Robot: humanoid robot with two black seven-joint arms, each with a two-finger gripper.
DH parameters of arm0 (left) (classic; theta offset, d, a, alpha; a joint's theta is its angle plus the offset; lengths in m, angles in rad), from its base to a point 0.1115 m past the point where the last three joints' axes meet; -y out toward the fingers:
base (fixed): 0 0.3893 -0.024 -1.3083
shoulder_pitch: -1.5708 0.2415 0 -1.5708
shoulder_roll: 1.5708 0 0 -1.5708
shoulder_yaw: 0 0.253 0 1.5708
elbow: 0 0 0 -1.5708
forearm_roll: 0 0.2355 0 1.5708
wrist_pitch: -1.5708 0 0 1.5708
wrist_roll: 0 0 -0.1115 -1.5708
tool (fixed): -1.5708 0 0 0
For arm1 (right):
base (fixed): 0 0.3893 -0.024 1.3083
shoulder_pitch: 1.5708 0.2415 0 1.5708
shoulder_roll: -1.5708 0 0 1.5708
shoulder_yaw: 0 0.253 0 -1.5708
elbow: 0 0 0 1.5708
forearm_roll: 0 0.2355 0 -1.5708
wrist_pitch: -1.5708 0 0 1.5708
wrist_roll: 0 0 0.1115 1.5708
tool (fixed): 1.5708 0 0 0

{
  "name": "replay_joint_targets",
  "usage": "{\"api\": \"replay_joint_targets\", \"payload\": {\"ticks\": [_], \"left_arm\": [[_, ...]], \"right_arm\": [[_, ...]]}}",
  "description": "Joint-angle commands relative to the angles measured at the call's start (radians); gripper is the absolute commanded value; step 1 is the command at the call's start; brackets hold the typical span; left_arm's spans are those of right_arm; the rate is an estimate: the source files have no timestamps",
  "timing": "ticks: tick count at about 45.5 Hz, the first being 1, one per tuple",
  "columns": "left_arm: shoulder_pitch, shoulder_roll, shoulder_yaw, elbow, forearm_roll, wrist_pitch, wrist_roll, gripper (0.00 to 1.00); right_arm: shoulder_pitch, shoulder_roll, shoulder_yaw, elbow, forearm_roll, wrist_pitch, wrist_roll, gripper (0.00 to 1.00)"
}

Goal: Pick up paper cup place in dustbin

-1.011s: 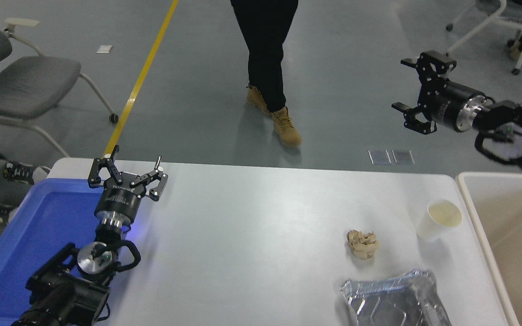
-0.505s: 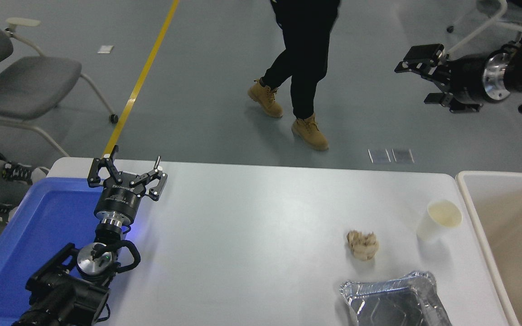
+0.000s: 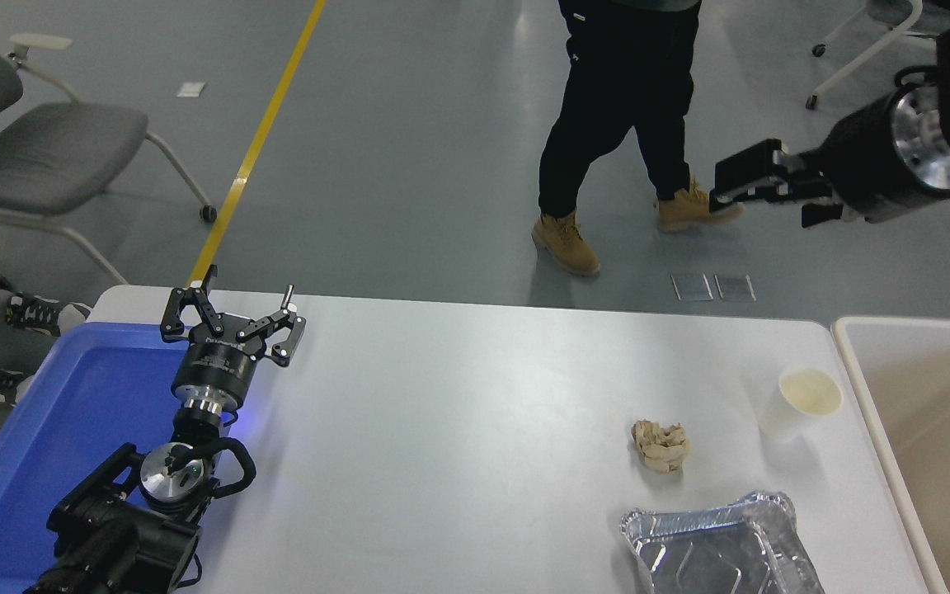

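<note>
The paper cup stands upright on the white table near its right edge, white with a pale cream inside. The cream-beige dustbin stands just right of the table, its rim close to the cup. My right gripper is open and empty, seen side-on, high over the floor beyond the table's far edge, well above and behind the cup. My left gripper is open and parked at the lower left, over the edge of the blue tray.
A crumpled tan paper ball lies left of the cup. A foil tray sits at the front right. A blue tray lies at the left. A person walks beyond the far edge. A grey chair stands far left.
My right arm has swung up and turned, so the gripper now shows side-on and lower than half a second ago. The person has walked to the right. The cup has not moved.
</note>
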Motion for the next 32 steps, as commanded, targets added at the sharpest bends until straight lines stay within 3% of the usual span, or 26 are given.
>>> {"api": "replay_joint_targets", "payload": {"ticks": [1, 7, 25, 32], "left_arm": [[0.000, 0.000, 0.000, 0.000, 0.000, 0.000, 0.000, 0.99], [0.000, 0.000, 0.000, 0.000, 0.000, -0.001, 0.000, 0.99], [0.000, 0.000, 0.000, 0.000, 0.000, -0.001, 0.000, 0.99], [-0.001, 0.002, 0.000, 0.000, 0.000, 0.000, 0.000, 0.99]], "right_arm": [[0.065, -0.032, -0.022, 0.037, -0.083, 0.169, 0.000, 1.00], [0.040, -0.081, -0.025, 0.046, -0.163, 0.169, 0.000, 1.00], [-0.041, -0.122, -0.010, 0.061, -0.186, 0.169, 0.000, 1.00], [-0.104, -0.170, 0.023, 0.029, -0.261, 0.169, -0.001, 1.00]]}}
